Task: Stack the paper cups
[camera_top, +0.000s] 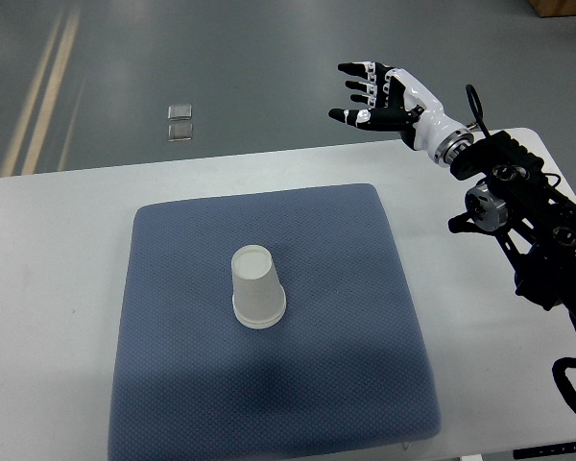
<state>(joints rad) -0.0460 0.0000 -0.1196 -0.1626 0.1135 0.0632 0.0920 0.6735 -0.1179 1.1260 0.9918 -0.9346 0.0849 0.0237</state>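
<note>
A white paper cup (256,287) stands upside down near the middle of the blue mat (173,384); it looks like a stack, though I cannot tell how many cups it holds. My right hand (367,94) hovers high beyond the table's far edge, well up and right of the cup, its black-and-white fingers spread and holding nothing. Its arm (518,211) enters from the right edge. The left arm does not show.
The mat lies on a white table (48,288) whose far edge runs across the upper part of the view. Grey floor lies beyond, with two small pale squares (180,122) on it.
</note>
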